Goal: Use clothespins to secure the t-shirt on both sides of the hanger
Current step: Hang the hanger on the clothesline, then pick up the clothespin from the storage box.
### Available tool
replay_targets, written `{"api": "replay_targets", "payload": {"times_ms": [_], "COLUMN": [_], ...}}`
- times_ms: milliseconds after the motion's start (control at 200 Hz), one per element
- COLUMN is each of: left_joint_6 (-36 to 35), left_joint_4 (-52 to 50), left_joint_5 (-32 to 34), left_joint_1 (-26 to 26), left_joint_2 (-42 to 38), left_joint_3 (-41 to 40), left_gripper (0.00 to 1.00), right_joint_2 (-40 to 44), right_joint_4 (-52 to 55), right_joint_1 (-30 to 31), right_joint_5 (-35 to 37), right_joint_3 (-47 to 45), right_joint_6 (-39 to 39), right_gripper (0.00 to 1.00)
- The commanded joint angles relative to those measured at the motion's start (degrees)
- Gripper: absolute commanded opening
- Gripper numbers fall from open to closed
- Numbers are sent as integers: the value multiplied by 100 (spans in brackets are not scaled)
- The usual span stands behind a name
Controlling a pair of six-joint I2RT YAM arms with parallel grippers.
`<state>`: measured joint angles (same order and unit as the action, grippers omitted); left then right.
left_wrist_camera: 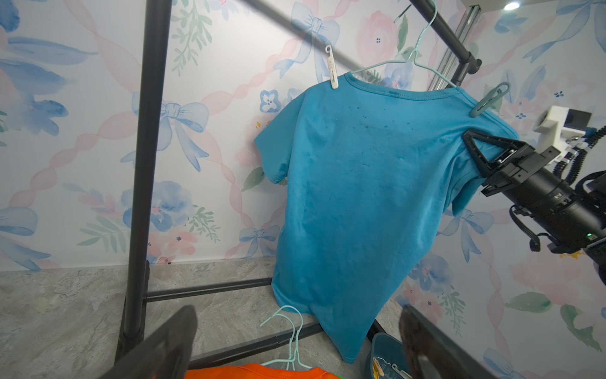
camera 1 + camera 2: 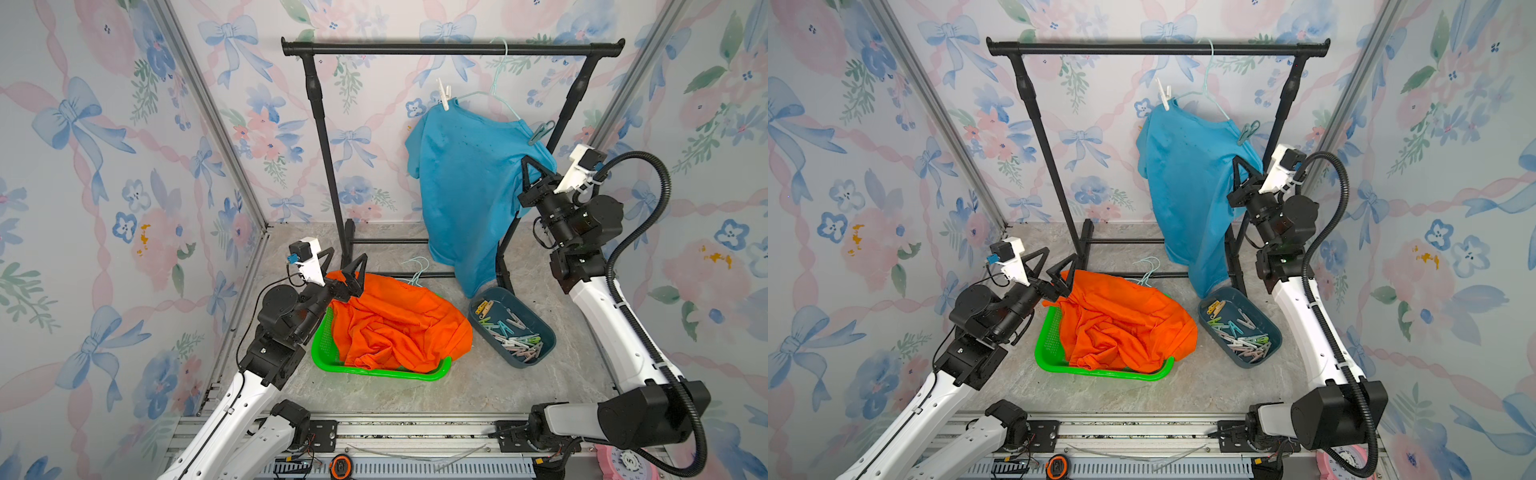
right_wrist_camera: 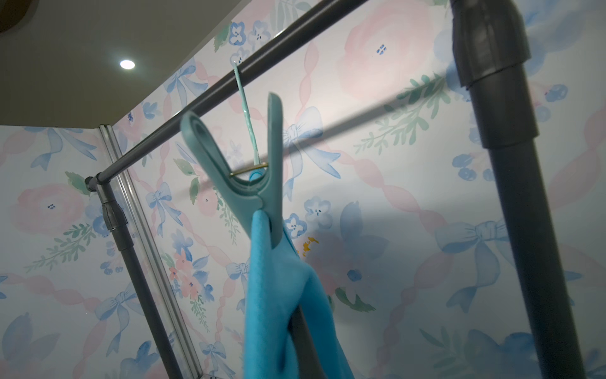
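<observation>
Blue cloth tee pinned both sides, white plastic peg + teal plastic peg: prob done. My L gripper spread, R gripper pressed together.

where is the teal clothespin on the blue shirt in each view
Top view: teal clothespin on the blue shirt's shoulder by the rack post.
Top view: clothespin on that same shoulder.
Left wrist: clothespin on the shoulder nearest the right arm's fingers.
Right wrist: clothespin close up, clamping blue fabric.
Shared landmark: the black top rail.
</observation>
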<state>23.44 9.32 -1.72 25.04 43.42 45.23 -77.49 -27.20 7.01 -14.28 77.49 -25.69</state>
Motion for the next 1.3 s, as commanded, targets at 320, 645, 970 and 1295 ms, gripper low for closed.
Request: {"api": "replay_targets", "payload": {"times_ms": [320,645,970,1295], "left_joint_6": [-46,-208,-148,75], "left_joint_4": [-389,-1133,-1559,-2127], "left_joint_5": [-265,-331,200,128], "left_joint_1": [-41,88,431,492], "left_joint_2": [644,1418,1244,1100], "left_joint_3": [340,923,737,227], "left_gripper": [98,96,98,98], "right_joint_2": [274,1660,2736,1526], "right_joint_4": [-682,1622,3926,3746], "right_joint_1": [332,109,98,-364], "right_joint_5": [-107,-282,671,922], "right_joint_3": [-738,-667,-2204,-3779], "right_joint_6": [-24,345,-264,-961], "right_gripper": [78,96,87,55]}}
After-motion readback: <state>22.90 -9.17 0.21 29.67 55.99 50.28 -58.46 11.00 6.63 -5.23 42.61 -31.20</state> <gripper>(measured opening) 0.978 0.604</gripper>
